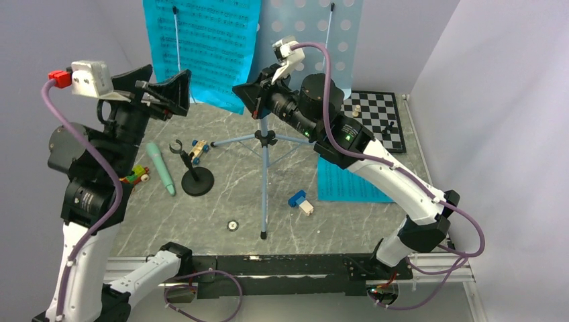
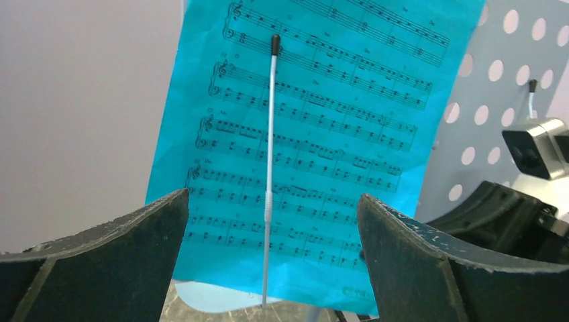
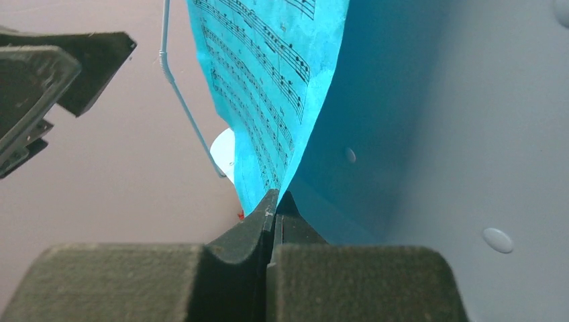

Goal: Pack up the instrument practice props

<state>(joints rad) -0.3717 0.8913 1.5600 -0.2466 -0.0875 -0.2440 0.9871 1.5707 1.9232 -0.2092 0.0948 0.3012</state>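
Note:
A cyan sheet-music page (image 1: 201,47) (image 2: 322,121) (image 3: 268,87) stands on the pale-blue perforated desk (image 1: 339,33) (image 3: 470,134) of the tripod music stand (image 1: 265,141), under a thin wire page holder (image 2: 270,168). My right gripper (image 1: 245,97) (image 3: 274,201) is shut on the page's lower right corner. My left gripper (image 1: 171,94) (image 2: 272,201) hangs open in front of the page's lower edge, holding nothing. A second cyan page (image 1: 349,181) lies flat on the table, partly under the right arm. The mint-green toy microphone (image 1: 161,168) lies beside the black round-based mic stand (image 1: 196,178).
A chessboard with pieces (image 1: 379,117) sits at the back right. Two small toy cars (image 1: 198,149) (image 1: 137,176) lie near the mic stand. A blue-white block (image 1: 301,201) and a small round disc (image 1: 233,225) lie near the tripod's front leg. Grey walls enclose the table.

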